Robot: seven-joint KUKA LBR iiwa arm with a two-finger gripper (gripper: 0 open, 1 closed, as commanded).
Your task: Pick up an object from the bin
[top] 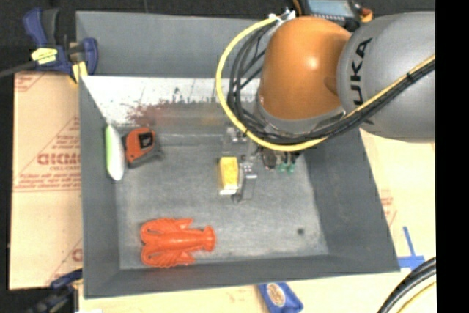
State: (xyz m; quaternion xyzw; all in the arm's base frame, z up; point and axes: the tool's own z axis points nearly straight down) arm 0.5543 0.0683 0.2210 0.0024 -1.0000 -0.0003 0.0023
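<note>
Four loose items I can make out in the grey bin (344,201), L to R. Far left, against the left wall: a slim white stick (112,152) w/ a green edge, lying lengthwise along the wall. Just beside it, to its right, a small orange-and-black tape measure (139,145). Lower left-centre, near the front wall, an orange lobster-like toy (176,241), well apart from the rest. Mid-bin: a small yellow block (229,172), pale at its lower end. The gripper (242,183) is down near floor level right by that block's right side, touching or nearly so. Claw state: can't tell from here, as the arm's orange cover (302,70) and cables crowd over it. Right of the gripper, a small green bit (286,167) under the wrist; can't ID it.
</note>
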